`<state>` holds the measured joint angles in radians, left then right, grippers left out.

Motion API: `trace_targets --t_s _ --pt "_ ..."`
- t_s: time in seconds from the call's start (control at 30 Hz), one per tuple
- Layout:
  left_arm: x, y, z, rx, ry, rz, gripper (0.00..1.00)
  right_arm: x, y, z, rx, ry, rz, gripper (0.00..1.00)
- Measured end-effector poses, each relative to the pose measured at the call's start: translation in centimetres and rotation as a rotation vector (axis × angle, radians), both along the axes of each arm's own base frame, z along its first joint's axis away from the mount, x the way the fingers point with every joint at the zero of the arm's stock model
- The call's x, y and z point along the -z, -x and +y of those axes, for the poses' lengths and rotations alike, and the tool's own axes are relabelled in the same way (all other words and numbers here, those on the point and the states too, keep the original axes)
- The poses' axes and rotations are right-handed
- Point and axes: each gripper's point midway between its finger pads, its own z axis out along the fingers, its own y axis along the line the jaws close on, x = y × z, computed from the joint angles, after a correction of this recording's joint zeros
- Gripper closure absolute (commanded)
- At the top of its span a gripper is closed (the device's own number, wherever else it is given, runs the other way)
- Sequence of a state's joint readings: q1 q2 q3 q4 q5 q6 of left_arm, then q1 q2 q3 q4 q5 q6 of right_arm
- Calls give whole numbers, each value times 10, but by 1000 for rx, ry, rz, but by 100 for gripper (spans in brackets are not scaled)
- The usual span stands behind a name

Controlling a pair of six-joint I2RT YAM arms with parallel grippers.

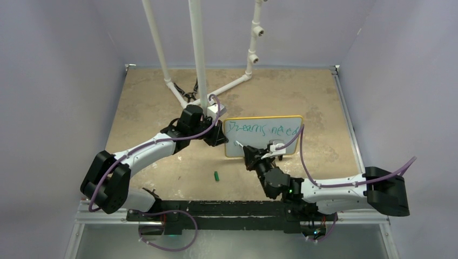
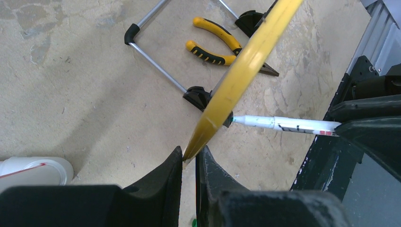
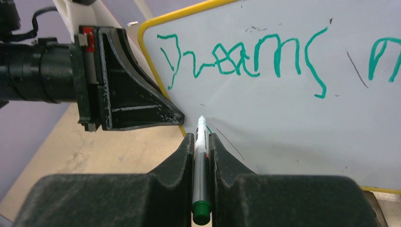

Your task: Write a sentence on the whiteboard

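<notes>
The whiteboard (image 1: 264,141), white with a yellow rim, stands upright mid-table. Green lettering (image 1: 263,129) on its top line reads "Dreams need"; the right wrist view shows "Dreams" (image 3: 241,59). My left gripper (image 2: 189,158) is shut on the board's left yellow edge (image 2: 236,80). My right gripper (image 3: 202,137) is shut on a white marker (image 3: 200,142) with a green end. The marker's tip touches the board low at its left side, below the "D". The marker also shows in the left wrist view (image 2: 283,124) and the top view (image 1: 246,147).
A small green cap (image 1: 216,176) lies on the tan tabletop in front of the board. Yellow-handled pliers (image 2: 213,45) and the board's wire stand (image 2: 156,66) sit behind it. A white pipe frame (image 1: 200,59) rises at the back. One end of the frame is by the left gripper.
</notes>
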<state>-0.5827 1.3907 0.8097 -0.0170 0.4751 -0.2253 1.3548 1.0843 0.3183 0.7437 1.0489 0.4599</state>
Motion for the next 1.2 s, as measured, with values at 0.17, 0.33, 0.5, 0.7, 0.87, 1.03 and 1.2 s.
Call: trace_targets --t_s 0.17,0.33,0.5,0.7,0.87,1.03,1.2 --pt "0 0 0 0 0 -1 100 -2 -1 -2 15 -13 -1 100" --pt "0 0 0 0 0 0 100 14 -2 -6 39 44 20 100" --pt "0 -1 0 -3 -1 -2 100 21 -2 -7 47 54 37 100" --pt "0 -1 0 -5 -3 -4 100 28 -1 -4 40 70 47 100" --pt "0 -1 0 -5 -3 -4 100 36 0 2 19 99 53 100" --pt "0 -2 0 -7 -4 -5 100 43 1 11 -5 122 57 100" --pt "0 -2 0 -7 -4 -5 100 43 2 16 -24 135 51 100"
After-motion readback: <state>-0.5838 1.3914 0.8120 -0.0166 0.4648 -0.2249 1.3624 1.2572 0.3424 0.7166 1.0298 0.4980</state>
